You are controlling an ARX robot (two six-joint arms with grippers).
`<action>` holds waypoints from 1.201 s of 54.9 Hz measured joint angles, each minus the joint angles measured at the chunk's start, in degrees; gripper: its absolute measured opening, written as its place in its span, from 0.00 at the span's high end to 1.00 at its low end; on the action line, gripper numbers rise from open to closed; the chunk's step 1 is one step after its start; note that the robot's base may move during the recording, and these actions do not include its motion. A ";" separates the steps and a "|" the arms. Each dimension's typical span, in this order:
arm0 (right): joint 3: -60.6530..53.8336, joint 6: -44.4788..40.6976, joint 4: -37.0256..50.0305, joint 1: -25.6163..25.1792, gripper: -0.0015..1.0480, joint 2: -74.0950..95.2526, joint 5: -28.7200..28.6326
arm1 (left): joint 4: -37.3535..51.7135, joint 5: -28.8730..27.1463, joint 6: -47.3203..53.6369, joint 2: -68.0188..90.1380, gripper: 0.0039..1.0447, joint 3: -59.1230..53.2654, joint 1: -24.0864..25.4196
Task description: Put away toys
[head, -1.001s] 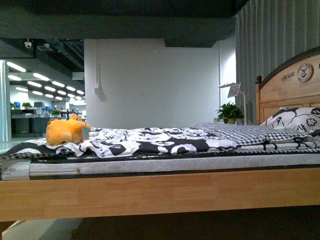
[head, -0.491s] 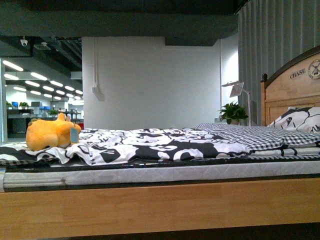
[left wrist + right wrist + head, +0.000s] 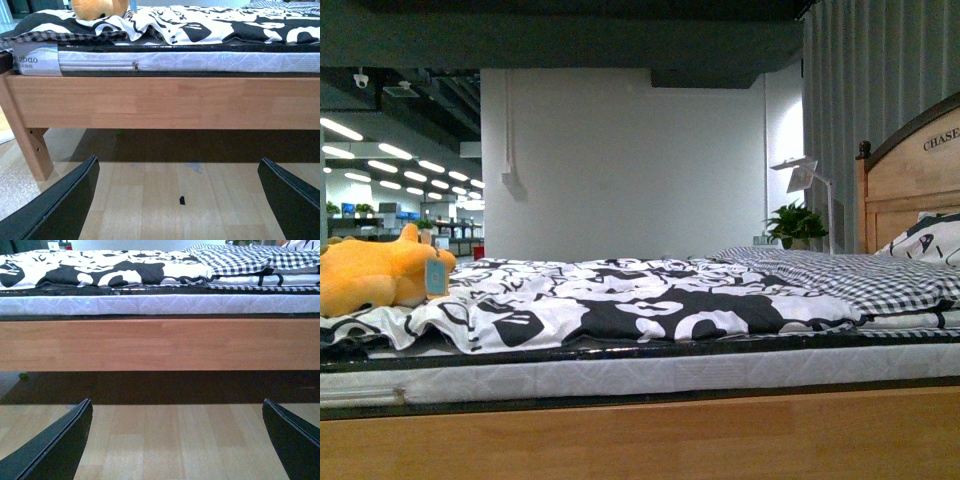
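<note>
Compared with a second ago, the front view sits nearer the bed and has swung along it. The soft orange-yellow plush animal [image 3: 370,280] is now larger and pushed to the left edge, partly cut off. The arched wooden headboard [image 3: 910,185] has slid to the right edge, so only part of its lettering shows. The pale wooden side rail [image 3: 670,440] has dropped to the bottom of the frame.

The plush animal lies on its side on the rumpled black-and-white patterned duvet [image 3: 620,305], at the foot end of the bed and well apart from the headboard. A small pale blue tag [image 3: 437,278] hangs on the side facing the middle of the bed. A black-and-white checked blanket [image 3: 880,280] covers the end by the headboard. Beyond it stand a green potted plant [image 3: 797,222] and a white desk lamp [image 3: 802,175].

The left gripper [image 3: 178,162] is spread wide – its two dark fingers [image 3: 65,205] sit at opposite edges of the left wrist view, holding nothing and touching nothing. It hangs low over the light wooden floor [image 3: 150,200], facing the side rail. The plush animal [image 3: 97,7] shows only at the upper edge of that view, above the white quilted mattress [image 3: 200,61].

The right gripper [image 3: 177,402] is just as wide apart and empty – it points at the rail further toward the headboard end.
</note>
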 joint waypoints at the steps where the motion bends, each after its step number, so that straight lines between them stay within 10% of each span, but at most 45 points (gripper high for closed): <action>1: 0.00 0.00 0.00 0.00 0.02 0.00 0.00 | 0.00 0.00 0.00 0.02 0.06 0.00 0.00; 66: 0.00 0.00 0.00 0.00 0.02 0.02 0.04 | 0.00 0.02 0.00 0.00 0.06 0.00 0.00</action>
